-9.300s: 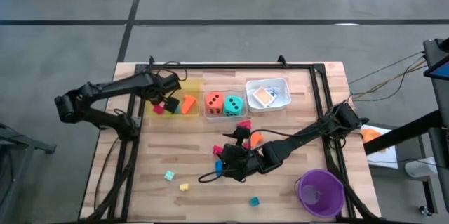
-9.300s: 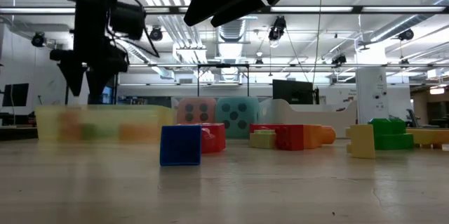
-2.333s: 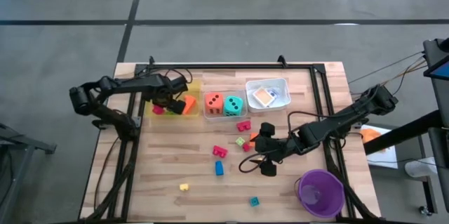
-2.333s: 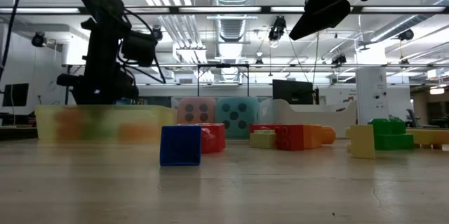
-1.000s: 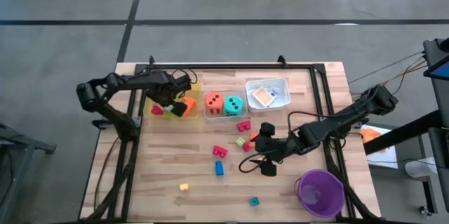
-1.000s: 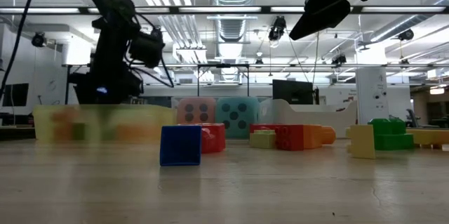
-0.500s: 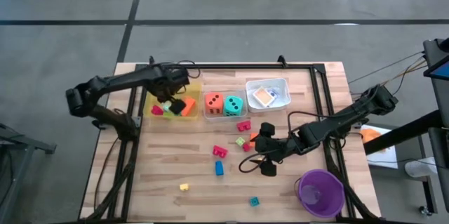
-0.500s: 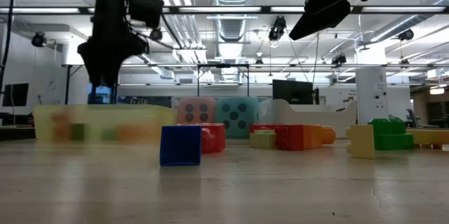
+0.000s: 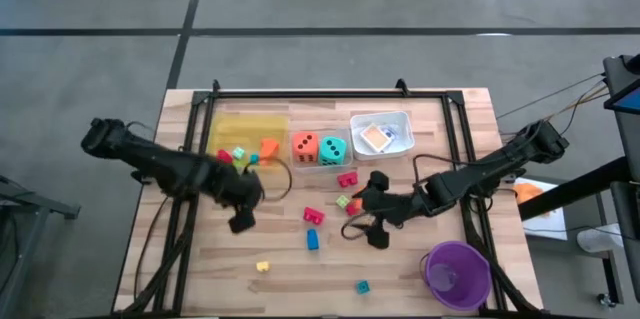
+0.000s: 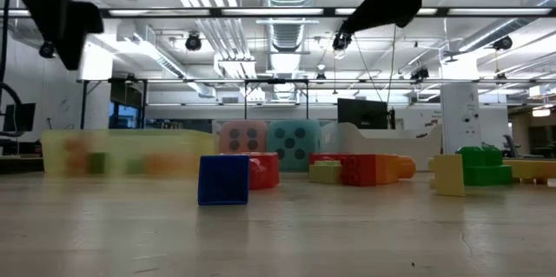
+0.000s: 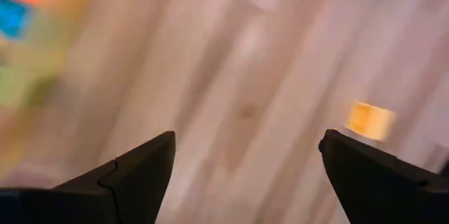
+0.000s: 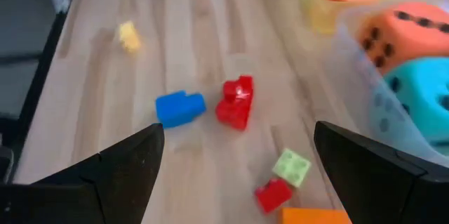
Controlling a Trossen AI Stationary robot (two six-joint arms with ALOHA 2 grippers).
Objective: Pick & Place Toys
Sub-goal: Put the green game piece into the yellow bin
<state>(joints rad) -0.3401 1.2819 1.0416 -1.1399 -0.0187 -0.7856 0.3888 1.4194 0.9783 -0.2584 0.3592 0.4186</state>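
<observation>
Currently showing: left gripper (image 9: 242, 221) hovering wide open, empty, over bare table (image 9: 280, 269); right gripper (image 9: 366, 221) hanging open, empty, beside the red block (image 9: 315, 215).

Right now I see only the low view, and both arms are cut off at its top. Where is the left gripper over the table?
Observer: The left gripper hangs over bare wood, just off the yellow tray toward the table's middle.
Operator: Does it carry a toy?
Observer: No, its fingers are open with nothing between them.
Operator: And the right gripper?
Observer: The right gripper is open too, facing the blue block and the red block.
</observation>
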